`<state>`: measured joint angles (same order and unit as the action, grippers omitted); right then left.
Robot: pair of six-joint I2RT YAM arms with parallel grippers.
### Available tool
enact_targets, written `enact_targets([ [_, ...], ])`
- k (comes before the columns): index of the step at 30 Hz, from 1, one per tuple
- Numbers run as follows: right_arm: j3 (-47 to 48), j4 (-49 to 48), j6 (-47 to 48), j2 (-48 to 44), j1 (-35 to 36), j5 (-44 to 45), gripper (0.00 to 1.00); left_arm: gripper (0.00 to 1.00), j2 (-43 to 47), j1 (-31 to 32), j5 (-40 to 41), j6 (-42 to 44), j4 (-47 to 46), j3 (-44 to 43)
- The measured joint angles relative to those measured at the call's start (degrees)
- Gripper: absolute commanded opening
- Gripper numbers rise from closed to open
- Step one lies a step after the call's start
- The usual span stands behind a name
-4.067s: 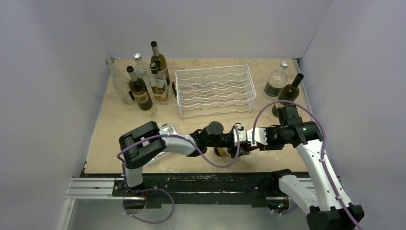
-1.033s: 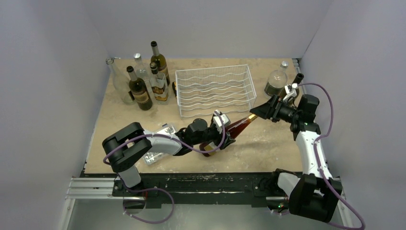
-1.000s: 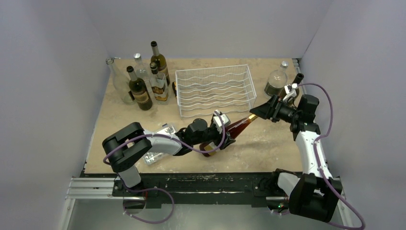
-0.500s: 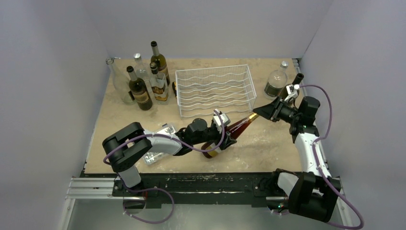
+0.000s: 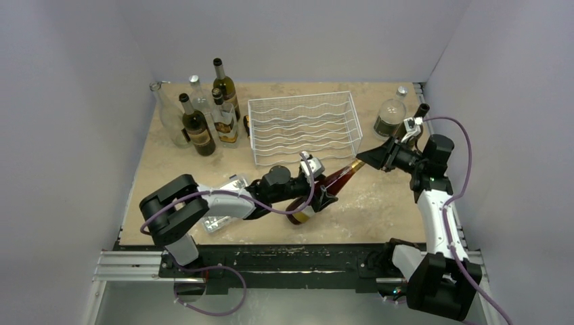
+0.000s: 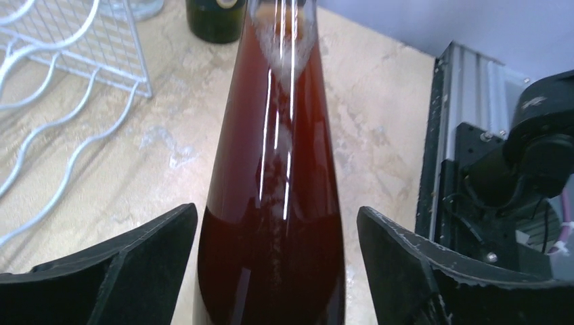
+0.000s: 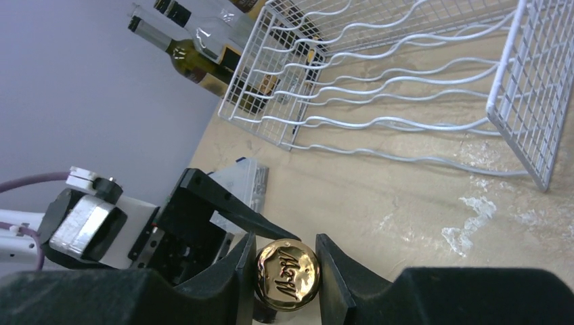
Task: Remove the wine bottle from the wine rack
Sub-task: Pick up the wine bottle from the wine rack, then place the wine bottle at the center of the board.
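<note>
The wine bottle (image 5: pixel 333 183), dark red glass with a gold cap (image 7: pixel 287 273), hangs tilted over the table in front of the white wire wine rack (image 5: pixel 301 128), clear of it. My right gripper (image 5: pixel 362 160) is shut on the bottle's capped neck, its fingers (image 7: pixel 332 271) pressed on both sides of the cap. My left gripper (image 5: pixel 319 181) straddles the bottle's wide body (image 6: pixel 271 203). It is open, with a gap showing on each side between fingers (image 6: pixel 149 250) and glass. The rack (image 7: pixel 406 81) holds no bottle.
Several bottles (image 5: pixel 203 115) stand at the back left. A clear round bottle (image 5: pixel 390 118) and a dark one (image 5: pixel 420 114) stand at the back right, close behind my right wrist. A clear plastic box (image 5: pixel 227 203) lies by the left arm. The right arm's base (image 6: pixel 521 169) is near.
My left gripper's fingers have spread away from the bottle's body. The right gripper keeps hold of the neck, and has raised it.
</note>
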<state>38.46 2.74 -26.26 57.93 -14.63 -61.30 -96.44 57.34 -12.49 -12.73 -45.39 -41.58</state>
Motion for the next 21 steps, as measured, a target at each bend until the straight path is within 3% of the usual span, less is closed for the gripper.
enact_targets([
  [11,2.6,4.3,4.9,-3.6,0.3,0.3,0.0,0.98,8.8,-0.5,-2.7,0.7,1.9,0.2],
  [21,11.5,14.3,14.1,-5.2,0.4,5.7,0.0,0.98,21.5,-1.5,-2.1,0.7,23.8,-0.5],
])
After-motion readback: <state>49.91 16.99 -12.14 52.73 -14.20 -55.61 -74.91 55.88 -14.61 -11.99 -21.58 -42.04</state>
